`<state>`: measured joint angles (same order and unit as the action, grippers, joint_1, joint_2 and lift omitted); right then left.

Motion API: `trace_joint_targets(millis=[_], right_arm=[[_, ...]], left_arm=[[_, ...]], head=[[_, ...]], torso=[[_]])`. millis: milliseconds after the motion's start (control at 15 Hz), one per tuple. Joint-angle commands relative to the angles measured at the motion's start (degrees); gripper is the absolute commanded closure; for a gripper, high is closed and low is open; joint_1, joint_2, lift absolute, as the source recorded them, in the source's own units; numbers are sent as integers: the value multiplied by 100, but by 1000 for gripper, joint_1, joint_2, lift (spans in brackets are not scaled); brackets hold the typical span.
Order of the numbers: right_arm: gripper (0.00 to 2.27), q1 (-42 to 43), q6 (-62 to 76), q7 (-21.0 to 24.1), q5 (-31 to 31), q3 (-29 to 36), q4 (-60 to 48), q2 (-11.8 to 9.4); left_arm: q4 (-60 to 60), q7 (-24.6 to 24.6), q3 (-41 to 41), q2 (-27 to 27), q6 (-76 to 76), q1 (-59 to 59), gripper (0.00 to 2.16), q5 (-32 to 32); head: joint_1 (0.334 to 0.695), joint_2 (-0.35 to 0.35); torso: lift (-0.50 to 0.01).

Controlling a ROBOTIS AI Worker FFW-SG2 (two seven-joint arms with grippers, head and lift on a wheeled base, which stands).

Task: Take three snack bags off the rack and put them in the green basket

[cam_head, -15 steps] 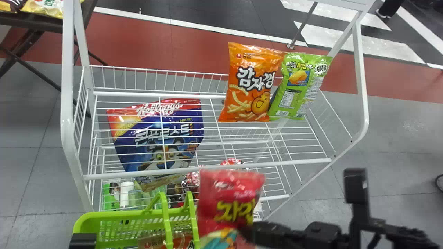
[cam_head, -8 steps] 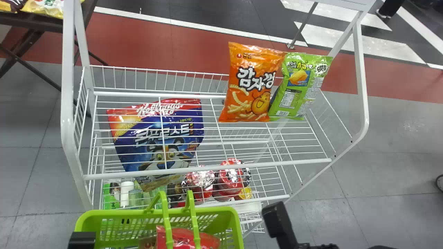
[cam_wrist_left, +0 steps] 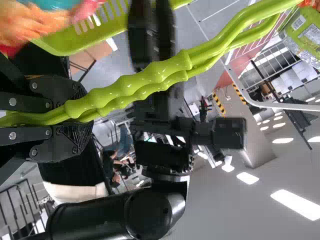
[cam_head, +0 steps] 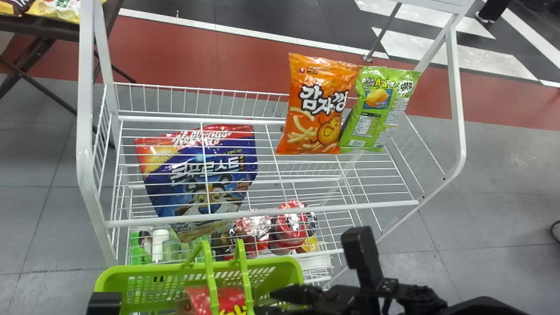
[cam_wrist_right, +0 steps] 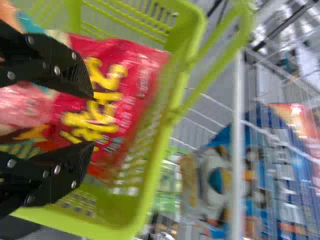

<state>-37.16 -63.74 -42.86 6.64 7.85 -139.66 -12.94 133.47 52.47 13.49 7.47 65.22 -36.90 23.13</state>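
Note:
The right gripper (cam_head: 280, 302) is low over the green basket (cam_head: 280, 264), beside the red snack bag (cam_head: 218, 295) that lies inside it. In the right wrist view my right gripper (cam_wrist_right: 87, 120) is open, its fingers wide apart above the red bag (cam_wrist_right: 107, 95) in the basket (cam_wrist_right: 187, 65). The left gripper's wrist part (cam_head: 104, 302) shows at the basket's left edge; in the left wrist view the left gripper (cam_wrist_left: 75, 117) is shut on the basket's green handles (cam_wrist_left: 145, 80). An orange snack bag (cam_head: 317, 105) and a green one (cam_head: 378, 107) stand upright on the rack (cam_head: 262, 214).
A blue cereal bag (cam_head: 201, 175) leans at the rack's left side. Red-topped items (cam_head: 291, 223) and a white bottle (cam_head: 159, 245) sit on the lower shelf. White frame posts (cam_head: 85, 109) rise at both sides. A dark table (cam_head: 39, 25) with more bags is at the far left.
The red bag has gone from above the basket's right part, in front of the right gripper, down into the basket. My right gripper has let it go and shifted left.

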Motion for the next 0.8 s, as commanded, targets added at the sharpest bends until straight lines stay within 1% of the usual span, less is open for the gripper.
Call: trace_joint_targets(millis=[0, 133, 267, 333, 400, 600, 667, 733], right_arm=[[53, -1, 963, -21, 549, 445, 9, 248], [49, 166, 2141, 137, 768, 594, 211, 459], [63, 614, 3108, 594, 698, 542, 607, 757], [76, 834, 3565, 867, 601, 436, 861, 810], [83, 1089, 4057, 1236, 417, 260, 1195, 810], [83, 1871, 5586, 2537, -146, -161, 2373, 828], [83, 2178, 5709, 2879, -286, -205, 2769, 837], [83, 2442, 5815, 3064, -321, -223, 3103, 854]], left_arm=[[-5, 0, 4, 0, 13, 16, 1281, 7], [-14, 0, 13, 0, 13, 25, 1281, 16], [-22, -8, 39, 0, 13, 43, 1281, 16], [-22, -17, 39, 0, 30, 43, 1281, 16], [-22, -8, 39, 0, 30, 43, 1281, 16], [-40, -17, 39, 9, 66, 51, 1281, 16], [-49, -8, 22, 9, 83, 60, 1278, 25], [-49, -8, 4, 27, 101, 60, 1281, 25]], head=[[695, -350], [695, -350], [695, -350], [695, -350], [695, -350], [695, -350], [695, -350], [695, -350]], torso=[[-21], [-21], [-21], [-21], [-21], [-21], [-21], [-21]])
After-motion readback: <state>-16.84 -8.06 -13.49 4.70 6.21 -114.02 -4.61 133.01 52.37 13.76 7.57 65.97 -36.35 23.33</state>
